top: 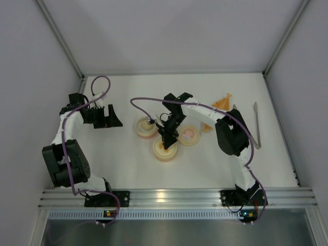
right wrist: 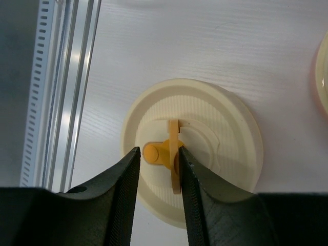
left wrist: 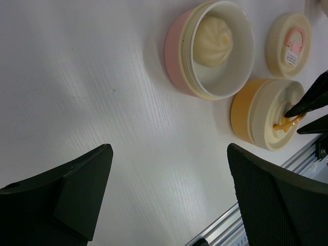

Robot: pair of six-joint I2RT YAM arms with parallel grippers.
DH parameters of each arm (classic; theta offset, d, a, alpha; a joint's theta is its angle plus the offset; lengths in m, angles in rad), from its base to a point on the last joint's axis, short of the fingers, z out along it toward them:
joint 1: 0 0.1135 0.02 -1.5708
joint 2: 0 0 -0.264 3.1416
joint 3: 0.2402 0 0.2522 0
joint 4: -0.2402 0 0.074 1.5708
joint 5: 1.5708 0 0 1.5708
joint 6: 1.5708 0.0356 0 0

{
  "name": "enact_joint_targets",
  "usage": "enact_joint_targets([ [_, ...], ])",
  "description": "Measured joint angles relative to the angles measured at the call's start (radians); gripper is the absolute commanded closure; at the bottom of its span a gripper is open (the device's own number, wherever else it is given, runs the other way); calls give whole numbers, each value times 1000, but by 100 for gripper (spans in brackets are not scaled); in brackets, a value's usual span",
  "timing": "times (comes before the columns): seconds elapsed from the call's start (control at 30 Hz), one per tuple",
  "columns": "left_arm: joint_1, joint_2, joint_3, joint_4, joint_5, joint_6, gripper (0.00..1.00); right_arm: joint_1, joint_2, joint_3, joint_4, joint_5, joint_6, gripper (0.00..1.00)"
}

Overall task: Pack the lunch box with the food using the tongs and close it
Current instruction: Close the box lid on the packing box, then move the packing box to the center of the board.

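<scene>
While the right tool (right wrist: 158,159) stands over the orange box (left wrist: 243,110), the step in hand looks like the closing one: the cream lid (right wrist: 225,133) sits on this box and the fingers stand on both sides of its small orange handle (right wrist: 164,154). The jaws are partly apart. The right finger lies against the handle and a thin gap shows on the left side, so I cannot tell if it really pinches the handle.

The left tool (top: 108,117) hangs wide open and holds nothing, left of the boxes. The pink box (left wrist: 174,51), just far-left of the orange one, is uncovered with the pale ball (left wrist: 212,33) inside. A second lid (left wrist: 287,38) lies on the desk (top: 128,169), right of the boxes. The orange piece lies on the desk, right of the boxes, near the right arm. The tongs (top: 257,125) lie at the far right, well apart from both tools.

I judge the packing almost finished. The next move calls for closing the fingers on the handle, then letting it go, lifting straight up, then bringing the second lid level onto the pink box.
</scene>
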Motion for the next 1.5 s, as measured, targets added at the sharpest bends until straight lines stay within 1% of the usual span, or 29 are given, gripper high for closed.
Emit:
enact_joint_targets([
  [0.17,0,-4,0,0,0,6,2,0,-5,0,1,7,10,63],
  [0.3,0,-13,0,0,0,7,2,0,-10,0,0,12,28,55],
  [0.4,0,-17,0,0,0,6,2,0,-18,0,2,27,51,54],
  [0.5,0,-19,0,0,0,6,2,0,-20,11,2,47,80,49],
  [0.57,0,-19,0,0,0,6,2,-1,-19,32,4,68,102,47],
  [0.7,0,-19,0,0,1,6,2,-13,-19,78,27,98,128,39],
  [0.87,0,-19,0,0,5,6,2,-21,-19,107,38,94,138,37],
  [0.97,0,-19,0,0,9,6,2,-22,-19,113,37,91,138,47],
  [1.0,0,-19,0,0,10,6,2,-24,-19,113,36,87,137,57],
  [1.03,0,-19,0,0,11,6,2,-26,-19,113,36,80,138,63],
  [1.07,0,-19,0,0,11,6,2,-32,-19,113,37,72,144,75],
  [1.17,0,-19,0,0,11,6,2,-60,-24,112,38,42,154,89],
  [1.2,0,-19,0,-1,11,7,2,-71,-28,112,38,35,153,95],
  [1.27,0,-19,0,0,12,6,2,-90,-40,112,30,27,146,100],
  [1.5,0,-19,0,0,23,6,2,-87,-55,99,-20,-2,101,100],
])
